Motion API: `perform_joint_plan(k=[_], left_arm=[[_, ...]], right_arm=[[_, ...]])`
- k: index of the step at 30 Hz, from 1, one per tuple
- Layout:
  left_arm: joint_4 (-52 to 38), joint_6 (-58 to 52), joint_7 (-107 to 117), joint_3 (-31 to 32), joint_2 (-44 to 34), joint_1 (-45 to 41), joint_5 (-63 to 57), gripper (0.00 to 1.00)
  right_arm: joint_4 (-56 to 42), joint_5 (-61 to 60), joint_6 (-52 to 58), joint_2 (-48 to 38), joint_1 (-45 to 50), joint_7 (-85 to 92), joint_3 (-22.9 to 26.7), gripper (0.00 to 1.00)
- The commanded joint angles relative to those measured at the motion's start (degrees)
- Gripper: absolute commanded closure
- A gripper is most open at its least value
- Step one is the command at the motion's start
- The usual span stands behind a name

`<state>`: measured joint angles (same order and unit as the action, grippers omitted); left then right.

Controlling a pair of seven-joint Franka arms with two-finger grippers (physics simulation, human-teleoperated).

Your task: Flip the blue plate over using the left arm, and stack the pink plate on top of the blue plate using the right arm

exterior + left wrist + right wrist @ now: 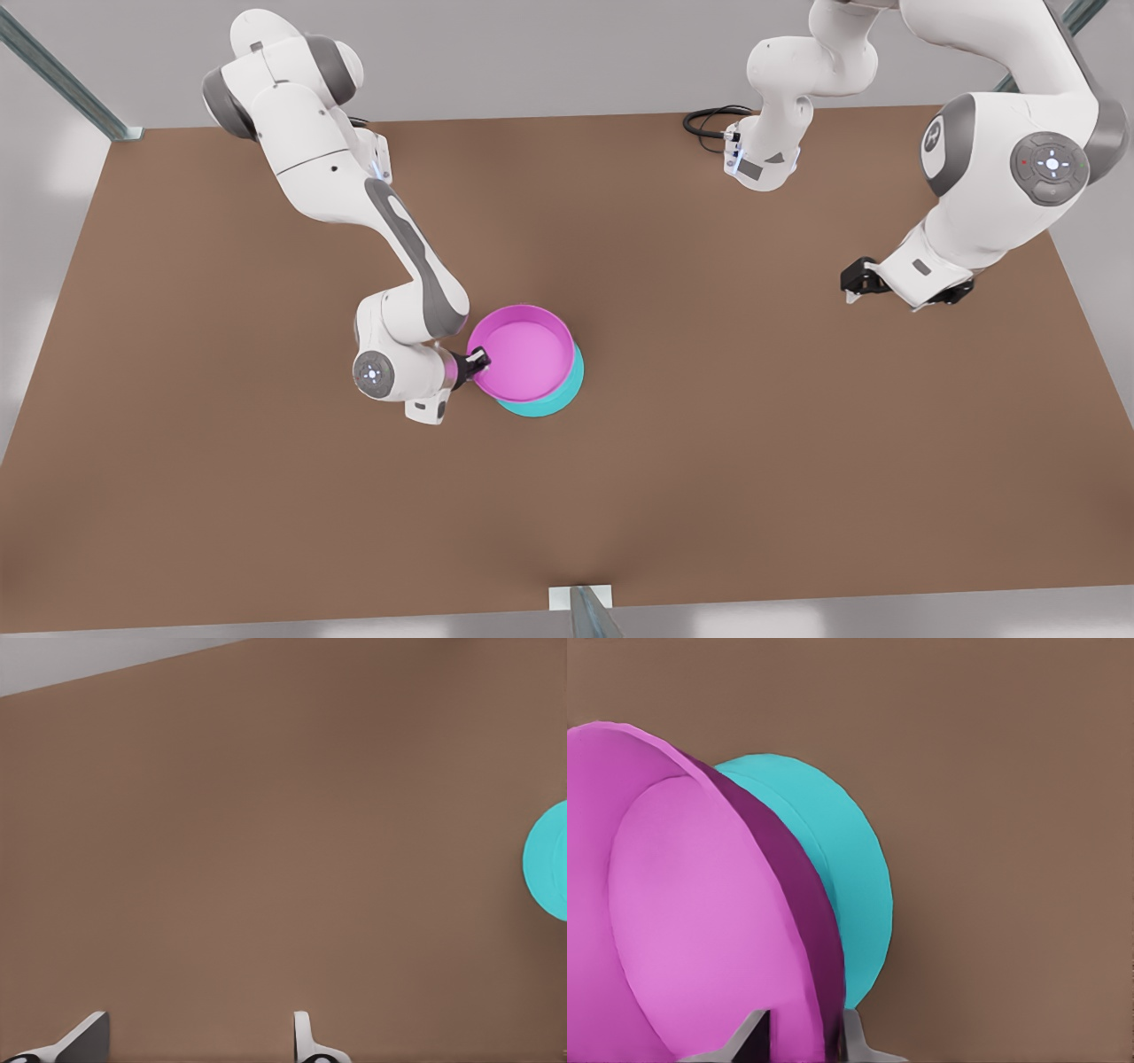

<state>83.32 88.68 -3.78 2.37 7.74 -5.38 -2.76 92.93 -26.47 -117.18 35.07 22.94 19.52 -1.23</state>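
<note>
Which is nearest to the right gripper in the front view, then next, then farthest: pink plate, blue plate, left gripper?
From the right gripper, front view:
1. pink plate: its rim is pinched between the fingers, on the front view's left side of the plate.
2. blue plate: directly under the pink plate, showing at its lower right edge.
3. left gripper: far off at the front view's right, waiting.

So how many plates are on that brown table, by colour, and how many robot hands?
Pink plate: 1, gripped at its rim by the right hand, over the blue one
Blue plate: 1, underneath
Robot hands: 2, the left hand open, off to the front view's right
Total: 4 things
</note>
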Motion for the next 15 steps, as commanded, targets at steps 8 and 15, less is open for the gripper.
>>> perform_joint_plan(k=[8, 15], left_arm=[[0.0, 0.0, 0.0, 0.0, 0.0, 0.02, 0.13, 0.0], [0.0, 0.09, -0.09, 0.0, 0.0, 0.02, 0.04, 0.0]], right_arm=[[-9.43, 15.55, 23.47, -12.12, -6.4, -14.68, 2.11, 0.0], [-14.88, 31.3, 28.77, -19.87, -18.45, -15.39, 2.64, 0.0]])
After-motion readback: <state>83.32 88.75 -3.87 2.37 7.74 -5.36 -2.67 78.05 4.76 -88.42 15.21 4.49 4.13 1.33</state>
